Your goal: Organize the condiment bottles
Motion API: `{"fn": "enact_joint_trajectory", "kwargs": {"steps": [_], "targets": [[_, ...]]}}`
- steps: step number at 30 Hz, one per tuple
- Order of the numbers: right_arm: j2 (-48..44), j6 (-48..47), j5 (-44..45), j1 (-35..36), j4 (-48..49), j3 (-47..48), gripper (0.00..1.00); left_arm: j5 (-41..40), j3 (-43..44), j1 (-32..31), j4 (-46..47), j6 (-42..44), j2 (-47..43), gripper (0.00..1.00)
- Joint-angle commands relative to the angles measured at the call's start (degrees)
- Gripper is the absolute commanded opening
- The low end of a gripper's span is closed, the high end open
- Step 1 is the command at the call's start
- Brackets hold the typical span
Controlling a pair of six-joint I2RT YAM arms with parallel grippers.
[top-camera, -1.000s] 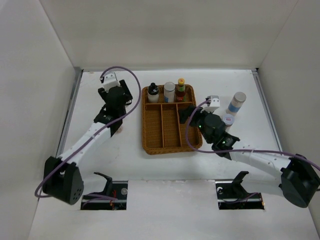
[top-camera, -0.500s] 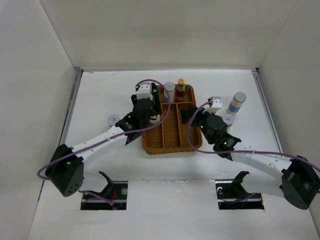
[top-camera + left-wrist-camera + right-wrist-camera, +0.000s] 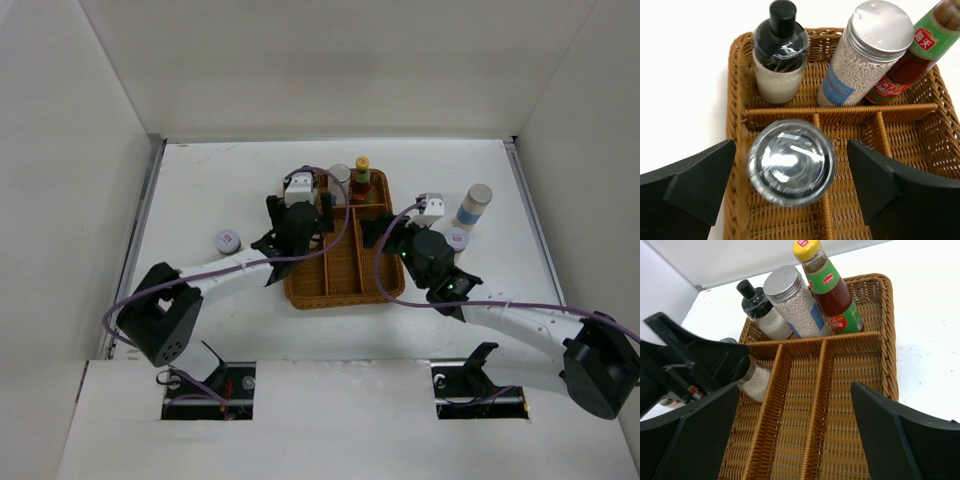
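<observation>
My left gripper (image 3: 791,150) hangs open over the left long compartment of the brown wicker tray (image 3: 735,100). A silver-lidded jar (image 3: 791,161) stands between its fingers with a gap on each side. In the tray's back row stand a black-capped bottle (image 3: 781,50), a grey-lidded jar of white beads (image 3: 865,55) and the slim red bottle (image 3: 910,60). My right gripper (image 3: 794,390) is open and empty above the tray's right compartment. In the top view a small white-capped jar (image 3: 228,241) sits on the table left of the tray.
Right of the tray (image 3: 340,297) stand a tall blue-labelled bottle (image 3: 473,207) and a small white-capped jar (image 3: 458,238) beside my right arm. Both arms reach over the tray from either side, wrists close together. White walls enclose the table.
My left arm swung from the table's left side to the tray with a jar in its grip, then its jaws opened and let the jar go. The right arm stayed still.
</observation>
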Motion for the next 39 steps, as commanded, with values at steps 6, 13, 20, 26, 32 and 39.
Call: {"fn": "enact_joint_trajectory", "kwargs": {"steps": [6,13,20,26,32,39], "targets": [[-0.68,0.63,-0.14,-0.33,3.94,-0.47,1.00,-9.71,-7.11,2.33,-8.59,-1.69,-23.76,1.00],[-0.33,0.63,-0.14,-0.33,3.95,-0.39,1.00,-4.62,-12.03,15.16,-26.64,-12.43,-28.27,1.00],[-0.24,0.63,-0.40,-0.25,3.95,-0.30,1.00,-8.12,-13.26,17.98,-23.92,-11.99,-21.60,0.98],[-0.15,0.55,-0.40,-0.33,3.77,-0.30,1.00,-9.97,-13.61,18.68,-19.53,-11.37,-15.79,0.84],[-0.33,0.46,-0.31,-0.51,3.86,-0.39,1.00,-10.15,-15.37,19.04,-16.79,-9.36,-19.37,0.43],[0.55,0.46,-0.23,-0.60,3.95,-0.21,1.00,-10.33,-11.52,7.46,-20.57,-5.13,-35.28,0.33]]}}
